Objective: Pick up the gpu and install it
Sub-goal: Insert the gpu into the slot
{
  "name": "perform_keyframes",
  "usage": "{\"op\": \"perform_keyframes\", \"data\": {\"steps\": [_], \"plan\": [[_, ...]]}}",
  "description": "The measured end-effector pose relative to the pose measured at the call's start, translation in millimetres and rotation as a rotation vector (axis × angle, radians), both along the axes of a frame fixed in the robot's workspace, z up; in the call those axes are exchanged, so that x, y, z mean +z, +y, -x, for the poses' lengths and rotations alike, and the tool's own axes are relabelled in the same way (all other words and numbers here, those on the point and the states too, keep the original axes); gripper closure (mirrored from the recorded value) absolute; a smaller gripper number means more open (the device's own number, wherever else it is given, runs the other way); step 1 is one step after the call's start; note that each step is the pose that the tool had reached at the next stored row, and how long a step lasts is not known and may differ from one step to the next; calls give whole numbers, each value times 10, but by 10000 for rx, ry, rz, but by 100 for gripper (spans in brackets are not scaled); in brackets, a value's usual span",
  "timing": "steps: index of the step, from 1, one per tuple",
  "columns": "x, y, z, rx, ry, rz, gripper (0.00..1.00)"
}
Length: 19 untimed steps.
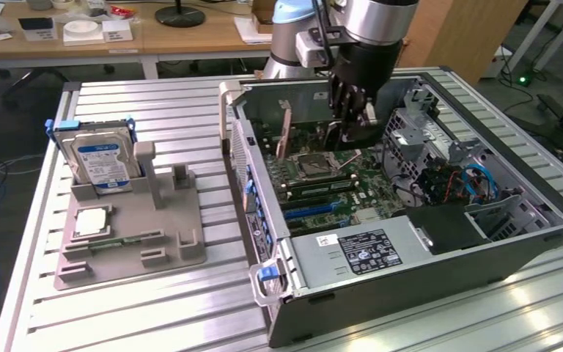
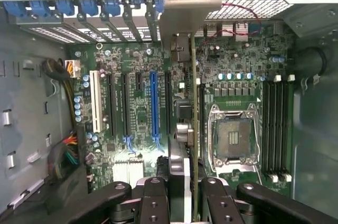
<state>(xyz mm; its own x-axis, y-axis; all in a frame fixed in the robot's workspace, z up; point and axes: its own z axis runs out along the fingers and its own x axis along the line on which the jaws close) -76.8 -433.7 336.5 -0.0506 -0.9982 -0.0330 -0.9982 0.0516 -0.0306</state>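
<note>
1. The blue slot and its black neighbours are long, ridged plastic strips off to one side of the fingers. I'd get the card's edge dead parallel with its slot before pushing.
2. The fingers are clamped on the gpu. It's a thin, dark card held edge-on between them over the green motherboard, with its pale bent-metal bracket at the far end. Can't tell if it's touching a slot.
3. The shiny square CPU socket is just beside the card, so go straight down, no tilt.
</note>
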Motion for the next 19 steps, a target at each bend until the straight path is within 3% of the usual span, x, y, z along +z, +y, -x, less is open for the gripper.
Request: {"op": "perform_keyframes", "data": {"steps": [6, 15, 19], "plan": [[-74, 0, 45, 1, -35, -1, 72], [-231, -2, 50, -1, -35, 0, 72], [-257, -43, 49, 0, -35, 0, 72]]}}
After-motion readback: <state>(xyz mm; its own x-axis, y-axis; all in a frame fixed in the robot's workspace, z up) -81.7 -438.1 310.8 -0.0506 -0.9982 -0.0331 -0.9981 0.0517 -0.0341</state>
